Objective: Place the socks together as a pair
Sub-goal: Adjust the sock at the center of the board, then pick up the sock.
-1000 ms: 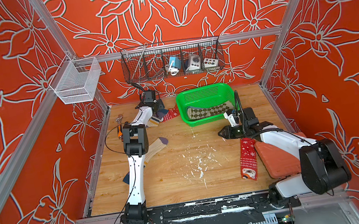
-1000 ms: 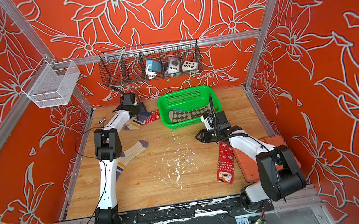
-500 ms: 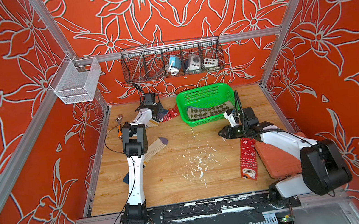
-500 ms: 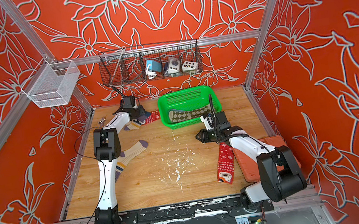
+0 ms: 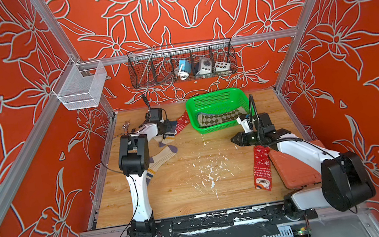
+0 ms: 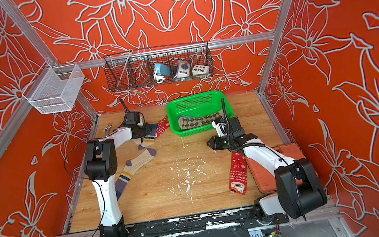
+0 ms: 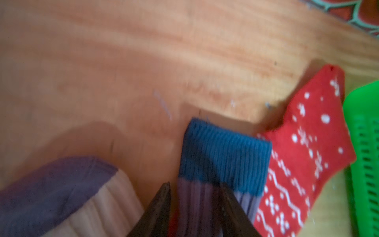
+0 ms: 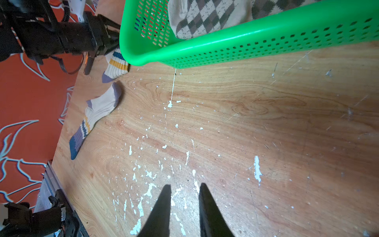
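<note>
My left gripper (image 5: 170,128) (image 6: 149,130) is at the back left, low over a heap of socks. In the left wrist view its jaws (image 7: 194,184) are part open over the ribbed leg of a blue-cuffed sock (image 7: 225,156). That sock lies partly on a red snowflake sock (image 7: 307,153) (image 5: 182,121), with a purple-toed cream sock (image 7: 51,184) beside it. Another cream sock (image 5: 163,155) (image 8: 100,106) lies nearer the front. A second red snowflake sock (image 5: 262,169) (image 6: 237,173) lies by my right arm. An argyle sock (image 5: 221,117) (image 8: 205,18) is in the green basket (image 5: 215,96). My right gripper (image 5: 233,140) (image 8: 185,184) hovers open over bare wood.
A rust-red mat (image 5: 292,167) lies under my right arm. A black wire rack (image 5: 181,64) with small gadgets hangs on the back wall, and a white mesh basket (image 5: 79,87) on the left rail. White paint flecks (image 5: 209,172) mark the table's middle.
The left jaws have closed in round the blue-cuffed sock. The right jaws have narrowed a little. The left arm has visibly shifted.
</note>
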Tool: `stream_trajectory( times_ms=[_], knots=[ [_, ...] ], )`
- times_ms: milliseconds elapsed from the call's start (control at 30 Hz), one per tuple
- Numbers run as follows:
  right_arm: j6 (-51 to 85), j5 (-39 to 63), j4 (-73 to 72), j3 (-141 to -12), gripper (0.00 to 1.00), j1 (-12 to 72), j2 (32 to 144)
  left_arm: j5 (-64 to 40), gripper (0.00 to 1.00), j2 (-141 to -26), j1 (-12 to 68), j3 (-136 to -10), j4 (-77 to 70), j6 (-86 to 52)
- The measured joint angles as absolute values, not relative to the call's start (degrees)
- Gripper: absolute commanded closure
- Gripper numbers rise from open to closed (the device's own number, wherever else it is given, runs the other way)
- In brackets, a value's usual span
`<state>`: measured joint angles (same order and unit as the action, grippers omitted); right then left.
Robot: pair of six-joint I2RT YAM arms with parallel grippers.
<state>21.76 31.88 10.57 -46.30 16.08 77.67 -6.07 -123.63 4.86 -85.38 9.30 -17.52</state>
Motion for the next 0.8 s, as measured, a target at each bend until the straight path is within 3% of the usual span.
stream_trajectory(
  times_ms=[133, 367, 700, 800],
  knots=[
    [21.8, 31.9, 10.6, -46.3, 0.74, 16.1, 77.2, -6.6, 0.47, -120.2, 5.3, -81.4, 9.9, -17.6],
    [21.8, 31.8, 10.7, -45.9, 0.74, 16.1, 76.3, -2.7, 0.46, -120.6, 5.6, -86.9, 11.8, -17.2],
    [21.8, 31.7, 10.7, -45.9, 0.74, 16.1, 76.1, -1.0, 0.54, -127.6, 5.6, -94.7, 13.1, -16.3],
    [21.8, 31.7, 10.7, -45.9, 0.74, 16.1, 76.1, -1.2, 0.62, -128.9, 5.6, -94.8, 13.8, -16.1]
  ],
)
